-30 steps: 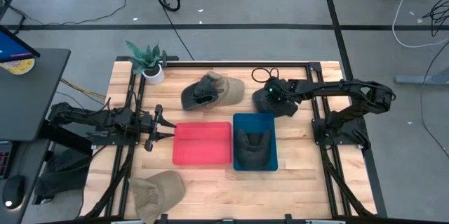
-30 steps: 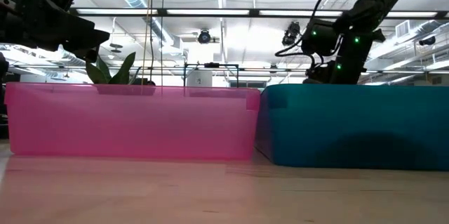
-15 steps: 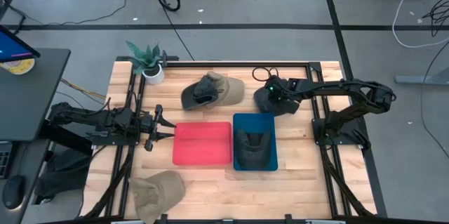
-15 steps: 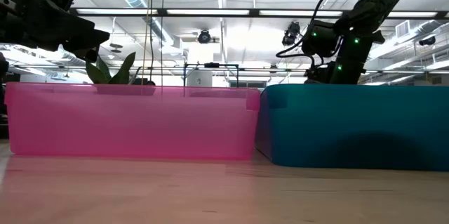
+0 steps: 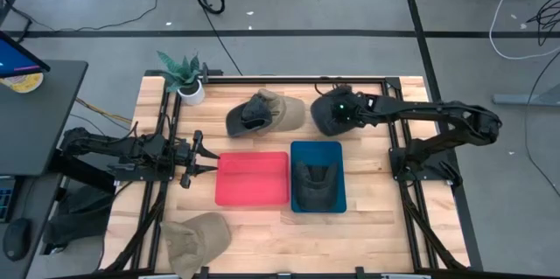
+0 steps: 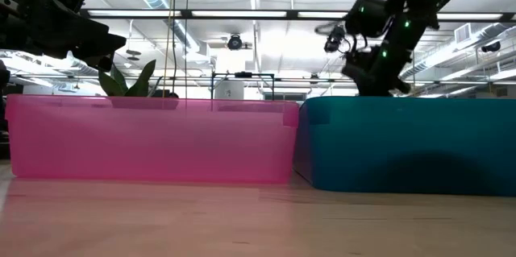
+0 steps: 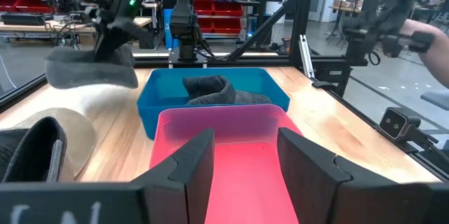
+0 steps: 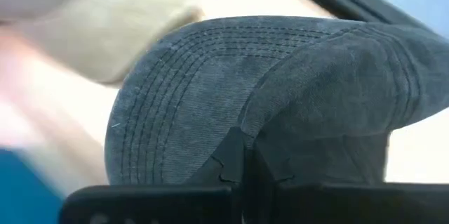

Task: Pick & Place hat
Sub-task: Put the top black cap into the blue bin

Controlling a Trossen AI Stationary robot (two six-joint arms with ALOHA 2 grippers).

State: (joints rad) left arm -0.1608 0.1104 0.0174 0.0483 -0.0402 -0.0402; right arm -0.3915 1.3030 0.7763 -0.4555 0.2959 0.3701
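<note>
Compared with one second ago, the right end effector [image 5: 337, 113] has closed on the dark grey hat [image 5: 331, 115] and carried it a little toward the left, so the hat now hangs near the far edge of the tabletop [image 5: 372, 226], just beyond the far rim of the blue bin [image 5: 341, 178]. In the right wrist view the two fingers meet on the grey fabric of this hat [image 8: 280, 90], with its stitched brim spreading in front. In the low view the right arm holds the hat beyond the blue bin [image 6: 407, 144].

One more dark hat [image 5: 315, 183] lies inside the blue bin. The red bin [image 5: 253, 178] stands just beside the blue one, touching it on the left side. A tan and dark hat [image 5: 265, 113] lies beyond the red bin, near the far edge. Another tan hat [image 5: 197, 237] rests at the near left corner. A small potted plant [image 5: 186, 76] stands at the far left corner.

The left end effector [image 5: 203, 158] waits near the left edge, beside the red bin, with its fingers [image 7: 191, 171] apart and holding nothing.
</note>
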